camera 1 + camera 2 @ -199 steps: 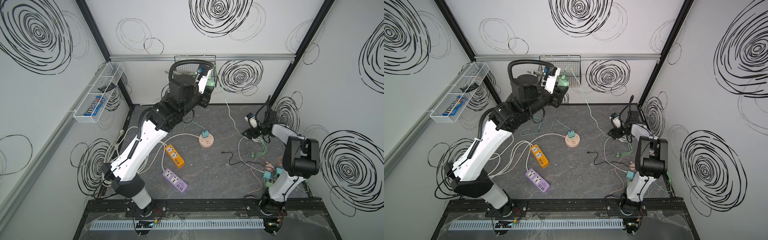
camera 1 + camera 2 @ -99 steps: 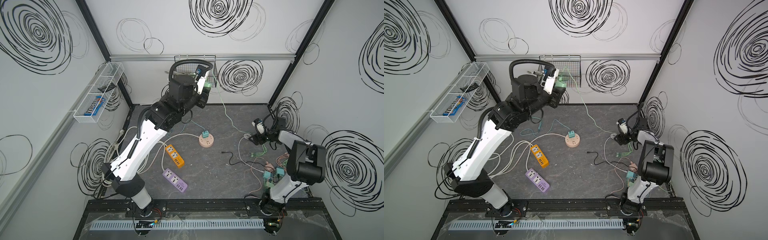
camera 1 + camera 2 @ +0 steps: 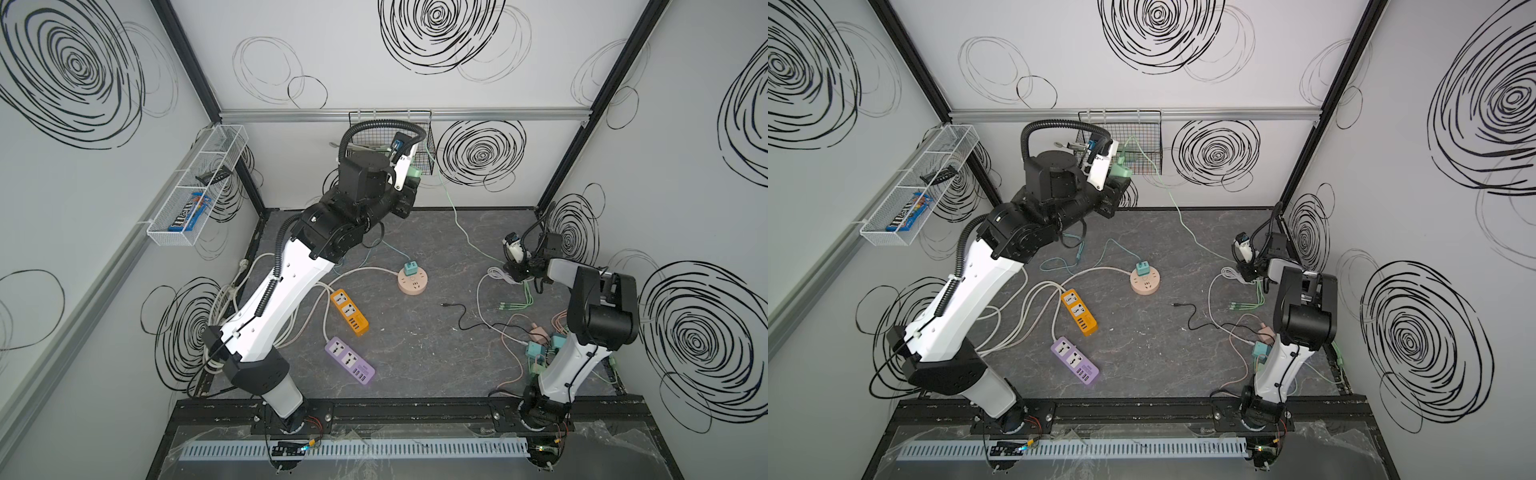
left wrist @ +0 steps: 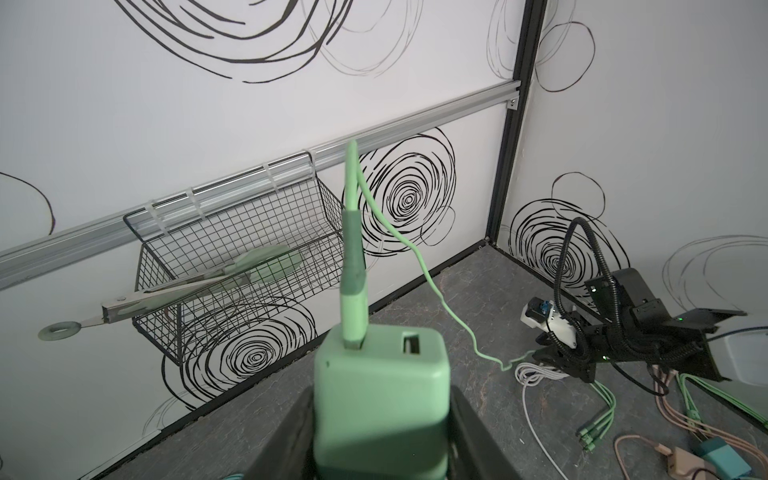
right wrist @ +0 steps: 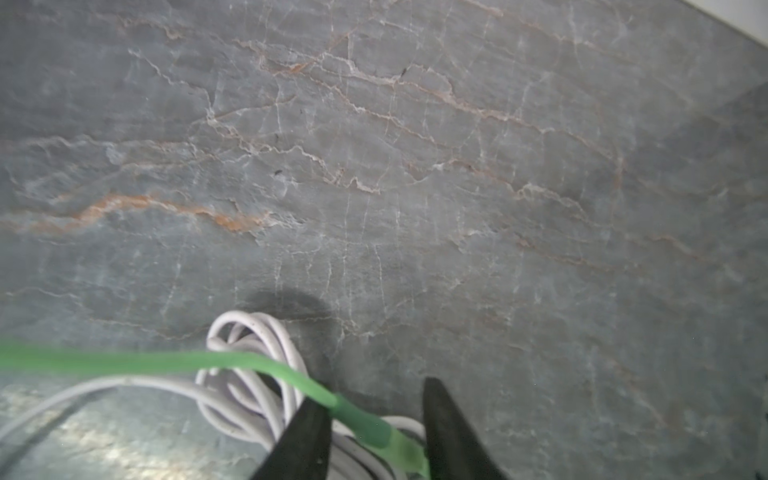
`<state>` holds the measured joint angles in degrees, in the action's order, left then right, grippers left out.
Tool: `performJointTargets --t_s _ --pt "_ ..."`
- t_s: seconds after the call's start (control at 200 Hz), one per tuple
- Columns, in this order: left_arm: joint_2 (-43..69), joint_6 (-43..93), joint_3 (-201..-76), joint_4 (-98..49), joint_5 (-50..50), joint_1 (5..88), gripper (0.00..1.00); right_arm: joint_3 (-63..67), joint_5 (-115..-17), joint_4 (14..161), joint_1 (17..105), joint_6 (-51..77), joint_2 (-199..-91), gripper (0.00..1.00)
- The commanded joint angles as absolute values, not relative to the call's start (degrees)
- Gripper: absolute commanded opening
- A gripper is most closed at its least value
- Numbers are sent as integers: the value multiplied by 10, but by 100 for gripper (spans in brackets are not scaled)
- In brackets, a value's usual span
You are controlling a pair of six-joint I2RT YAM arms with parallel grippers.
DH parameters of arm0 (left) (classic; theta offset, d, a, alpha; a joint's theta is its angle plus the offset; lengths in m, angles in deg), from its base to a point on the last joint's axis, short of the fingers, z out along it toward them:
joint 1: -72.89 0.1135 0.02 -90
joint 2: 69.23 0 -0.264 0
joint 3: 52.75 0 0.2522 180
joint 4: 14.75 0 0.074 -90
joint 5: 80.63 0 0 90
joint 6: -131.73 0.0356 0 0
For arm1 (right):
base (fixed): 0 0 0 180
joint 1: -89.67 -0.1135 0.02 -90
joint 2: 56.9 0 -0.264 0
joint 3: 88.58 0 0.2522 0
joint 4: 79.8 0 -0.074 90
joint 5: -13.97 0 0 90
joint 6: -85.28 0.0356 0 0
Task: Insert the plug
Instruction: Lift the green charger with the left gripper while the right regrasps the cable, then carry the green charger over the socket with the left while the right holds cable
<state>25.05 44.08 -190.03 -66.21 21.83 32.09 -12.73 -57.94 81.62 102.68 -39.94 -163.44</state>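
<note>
L hand (image 4: 380, 432) is clamped on the sides of the green charger (image 4: 382, 374) and holds it high off the bench (image 3: 415, 353), upper centre in both top views, just in front of the wire basket (image 4: 232, 266) on the back wall. The green cable (image 4: 436, 286) sits in one of the charger's two USB ports; the other is free. It runs down to the right of the frame, where R hand (image 5: 370, 392) is low over the bench. In the R wrist view its jaws straddle the cable's thicker sleeve end, above a white cable coil (image 5: 249, 332). One finger touches the cable and a gap shows by the other, so can't tell if it grips or is only closing in. Step in hand, as I read it: charger lifted, cable being taken so slack won't snag; no insertion yet. Prongs aren't visible. Next move prob. calls for carrying the charger down to a free socket. The orange strip (image 3: 349, 312) and purple strip (image 3: 349, 359), lower centre, both have room. The pink round socket (image 3: 412, 286) already carries a teal charger (image 3: 410, 267). Then prongs down, line up w/ the slots and press straight w/o shoving the strip.
</note>
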Motion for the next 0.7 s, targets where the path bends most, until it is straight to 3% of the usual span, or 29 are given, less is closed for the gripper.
performJointTargets --t_s 0.0,0.24,0.415,0.515,0.58,0.695 --pt "231 439 -1894 -641 214 330 0 -136 -596 846 1024 -377 -1632 23" --pt "209 444 -1825 -622 229 332 0 -192 -630 964 1030 -341 -1489 3" --pt "160 442 -1721 -572 229 332 0 -292 -706 1204 1025 -340 -1350 4" --pt "137 435 -1676 -548 222 332 0 -318 -683 1278 1026 -349 -1298 5" --pt "127 428 -1654 -537 219 331 0 -319 -673 1277 1013 -400 -1277 6" --pt "120 413 -1631 -531 217 329 0 -358 -768 1374 955 -552 -1253 7"
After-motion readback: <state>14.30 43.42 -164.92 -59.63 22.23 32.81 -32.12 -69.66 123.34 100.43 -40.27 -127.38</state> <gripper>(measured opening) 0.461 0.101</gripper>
